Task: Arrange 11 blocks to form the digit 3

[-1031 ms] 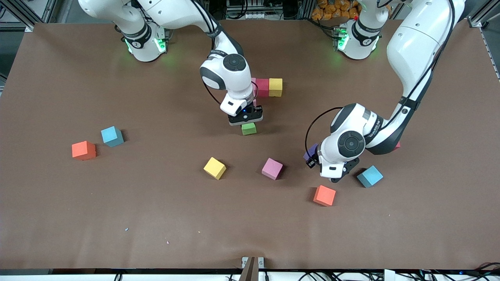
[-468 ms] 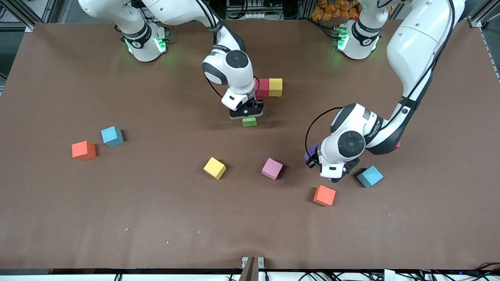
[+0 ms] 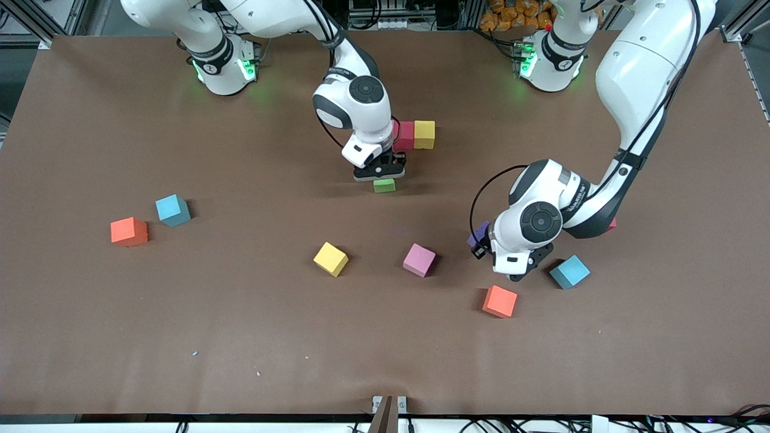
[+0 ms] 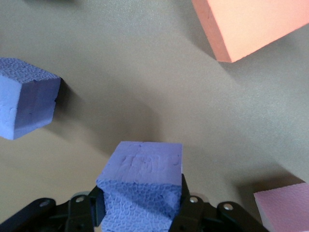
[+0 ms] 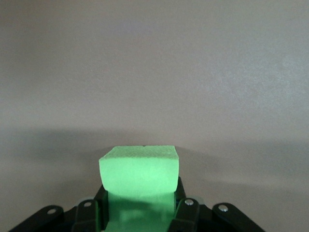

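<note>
A: What is changed since a second ago?

B: The right hand (image 3: 381, 178) with the green cube (image 3: 384, 185) is seen shifted toward the robots' bases, closer to the red cube (image 3: 405, 135) and yellow cube (image 3: 425, 134) that stand touching side by side. The green cube is clamped between the right hand's fingers, as shown in the right wrist view (image 5: 139, 175). The left hand (image 3: 518, 269) is unchanged in place.

A: And the left hand's state?

B: It is closed on a purple cube (image 4: 141, 182), held above the tabletop (image 3: 240, 337). An orange cube (image 3: 500, 301) and a light blue cube (image 3: 569, 271) lie near it.

A: Where are the remaining blocks?

B: A pink cube (image 3: 419, 260) and another yellow cube (image 3: 331, 259) lie apart near the middle, nearer the front camera than the green one. Another orange cube (image 3: 129, 231) and light blue cube (image 3: 172, 210) are found far out on the right arm's side. A sliver of pink shows beside the red cube, mostly hidden by the right arm.

A: Is any writing readable?

B: None can be made out on the cubes; lettering on the arms is too small to read.
</note>
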`<state>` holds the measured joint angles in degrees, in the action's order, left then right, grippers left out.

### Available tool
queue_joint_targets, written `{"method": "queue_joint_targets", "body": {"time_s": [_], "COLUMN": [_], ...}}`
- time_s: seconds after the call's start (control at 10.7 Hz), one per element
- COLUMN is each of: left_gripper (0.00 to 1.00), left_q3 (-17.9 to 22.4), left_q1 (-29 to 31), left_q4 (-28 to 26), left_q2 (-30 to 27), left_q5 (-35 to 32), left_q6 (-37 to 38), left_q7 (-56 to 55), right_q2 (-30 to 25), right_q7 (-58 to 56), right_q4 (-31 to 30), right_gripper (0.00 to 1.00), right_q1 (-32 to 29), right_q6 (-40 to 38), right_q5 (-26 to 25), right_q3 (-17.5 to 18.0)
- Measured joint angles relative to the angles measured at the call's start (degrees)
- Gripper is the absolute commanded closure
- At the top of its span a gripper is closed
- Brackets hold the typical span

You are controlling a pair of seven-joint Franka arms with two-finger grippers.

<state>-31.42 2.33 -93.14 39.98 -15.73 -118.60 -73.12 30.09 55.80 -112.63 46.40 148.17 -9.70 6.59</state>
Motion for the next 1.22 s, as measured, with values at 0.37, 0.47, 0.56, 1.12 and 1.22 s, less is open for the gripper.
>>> {"method": "queue_joint_targets", "body": {"time_s": [0.37, 0.47, 0.56, 1.12, 1.22], "left_gripper": [1.00, 1.00, 1.00, 1.00, 1.00], "left_q3": [0.0, 0.0, 0.0, 0.0, 0.0], "left_q1": [0.0, 0.0, 0.0, 0.0, 0.0], "left_q4": [0.0, 0.0, 0.0, 0.0, 0.0], "left_q2": [0.0, 0.0, 0.0, 0.0, 0.0], "left_q5": [0.0, 0.0, 0.0, 0.0, 0.0], "left_q6": [0.0, 0.0, 0.0, 0.0, 0.0], "left_q7": [0.0, 0.0, 0.0, 0.0, 0.0], "right_q2": [0.0, 0.0, 0.0, 0.0, 0.0], "right_q7": [1.3, 2.1, 2.7, 3.5, 3.5], "right_q4": [-0.4, -0.4, -0.5, -0.5, -0.5], "right_gripper": [1.00, 1.00, 1.00, 1.00, 1.00], "right_q1": [0.1, 0.1, 0.1, 0.1, 0.0], "right_q6": [0.2, 0.2, 0.2, 0.2, 0.1], "right_q5": [0.0, 0.0, 0.0, 0.0, 0.0], "right_q3": [0.4, 1.2, 1.8, 2.2, 2.2]}}
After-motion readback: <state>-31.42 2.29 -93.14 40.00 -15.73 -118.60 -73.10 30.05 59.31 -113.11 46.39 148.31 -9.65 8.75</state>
